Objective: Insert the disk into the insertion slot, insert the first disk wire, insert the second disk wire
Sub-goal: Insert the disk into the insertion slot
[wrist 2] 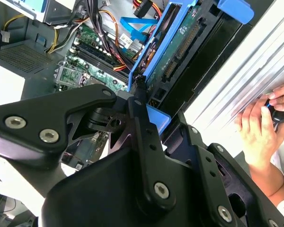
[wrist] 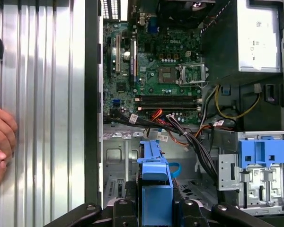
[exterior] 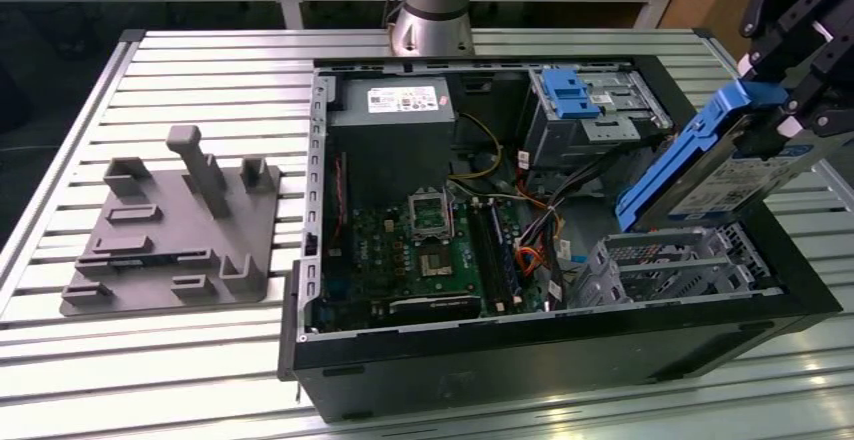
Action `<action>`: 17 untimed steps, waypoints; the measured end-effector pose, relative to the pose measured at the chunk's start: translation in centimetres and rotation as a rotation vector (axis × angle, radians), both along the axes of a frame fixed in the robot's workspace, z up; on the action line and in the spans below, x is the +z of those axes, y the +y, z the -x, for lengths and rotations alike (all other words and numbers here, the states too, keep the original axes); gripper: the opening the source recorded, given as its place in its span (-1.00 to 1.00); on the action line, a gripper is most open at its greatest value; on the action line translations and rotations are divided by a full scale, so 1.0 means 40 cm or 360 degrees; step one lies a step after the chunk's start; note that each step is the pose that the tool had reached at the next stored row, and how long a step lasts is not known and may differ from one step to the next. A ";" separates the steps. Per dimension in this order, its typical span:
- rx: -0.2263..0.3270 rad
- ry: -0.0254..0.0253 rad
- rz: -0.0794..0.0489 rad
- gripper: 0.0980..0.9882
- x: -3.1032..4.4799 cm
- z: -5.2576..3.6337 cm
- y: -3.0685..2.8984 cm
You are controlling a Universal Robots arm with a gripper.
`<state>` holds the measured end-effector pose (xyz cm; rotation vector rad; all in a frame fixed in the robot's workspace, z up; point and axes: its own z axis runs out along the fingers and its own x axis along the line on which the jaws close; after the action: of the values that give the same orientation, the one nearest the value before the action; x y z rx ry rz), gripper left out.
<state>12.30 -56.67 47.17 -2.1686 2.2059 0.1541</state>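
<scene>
In the exterior view my gripper (exterior: pixel 798 110) is shut on the disk (exterior: pixel 721 165), a silver drive in a bright blue carrier. I hold it tilted steeply, its lower end just above the insertion slot (exterior: pixel 674 265). That slot is a low perforated silver cage in the case's corner at the exterior view's right. The second wrist view shows the disk (wrist 2: pixel 177 45) edge-on between my black fingers (wrist 2: pixel 142 123). In the first wrist view the blue carrier (wrist: pixel 154 175) hangs over the cage (wrist: pixel 116 156). Loose wires (wrist: pixel 180 135), among them a flat blue one (wrist 2: pixel 132 26), lie beside the cage.
A taller cage with a blue latch (exterior: pixel 587 100) stands behind the slot. The motherboard (exterior: pixel 420 250) and power supply (exterior: pixel 390 105) fill the case's other half. A grey fixture (exterior: pixel 174 230) lies on the slatted table. A person's hand (wrist: pixel 0 137) rests outside the case wall.
</scene>
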 end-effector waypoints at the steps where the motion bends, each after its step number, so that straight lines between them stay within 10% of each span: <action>1: 0.0000 0.00000 0.0000 -0.40 -0.001 0.000 0.000; 17: 0.0000 0.00000 0.0000 -0.40 -0.013 -0.002 -0.004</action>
<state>12.37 -56.82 46.67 -2.1686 2.2058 0.1541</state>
